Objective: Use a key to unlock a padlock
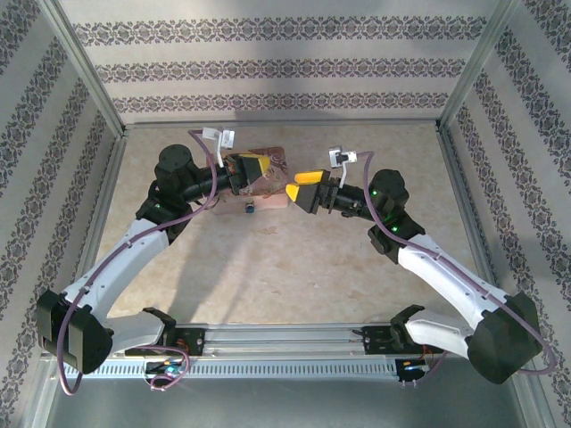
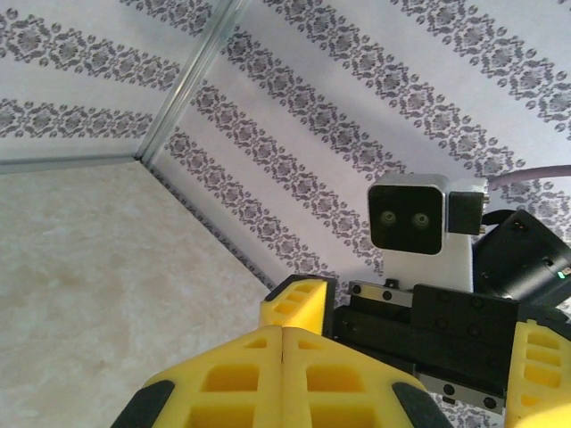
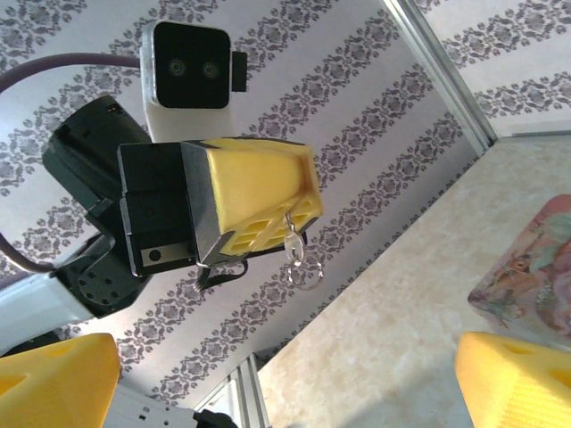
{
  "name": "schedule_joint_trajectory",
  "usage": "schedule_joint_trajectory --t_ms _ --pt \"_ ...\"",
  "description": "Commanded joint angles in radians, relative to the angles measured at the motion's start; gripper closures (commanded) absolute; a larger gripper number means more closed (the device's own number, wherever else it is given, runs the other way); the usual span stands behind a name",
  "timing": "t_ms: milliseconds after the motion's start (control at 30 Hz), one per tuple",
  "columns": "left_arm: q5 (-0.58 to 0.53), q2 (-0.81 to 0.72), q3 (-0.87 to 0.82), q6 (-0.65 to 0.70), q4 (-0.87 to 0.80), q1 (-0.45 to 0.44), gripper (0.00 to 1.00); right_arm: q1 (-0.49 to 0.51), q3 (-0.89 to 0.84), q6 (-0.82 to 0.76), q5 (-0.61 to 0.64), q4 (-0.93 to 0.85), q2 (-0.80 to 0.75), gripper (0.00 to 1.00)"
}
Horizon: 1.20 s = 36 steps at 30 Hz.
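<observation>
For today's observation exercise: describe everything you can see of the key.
The key is tiny and silvery, seemingly metal. It hangs tilted below the shut yellow fingers of the left gripper, which pinch its upper end. A thin wire ring dangles from it. It is in the air, touching nothing else.

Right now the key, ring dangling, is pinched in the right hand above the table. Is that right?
Not quite. It is the left hand that pinches the key, ring dangling, above the table. The right wrist view shows it.
</observation>
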Motion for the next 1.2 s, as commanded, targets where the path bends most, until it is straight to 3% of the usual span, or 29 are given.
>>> schedule_joint_trajectory --t_ms 0,433,1167 --pt "0.049 0.006 -0.008 -0.011 0.082 0.003 1.00 0.021 0.008 0.026 -0.043 0.082 0.023 0.07" --pt "0.059 0.006 -0.013 -0.016 0.085 0.003 1.00 0.052 0.079 0.058 -0.045 0.118 0.119 0.31" --pt "0.050 0.001 -0.017 -0.007 0.077 0.003 1.00 0.089 0.150 0.079 -0.053 0.145 0.202 0.55"
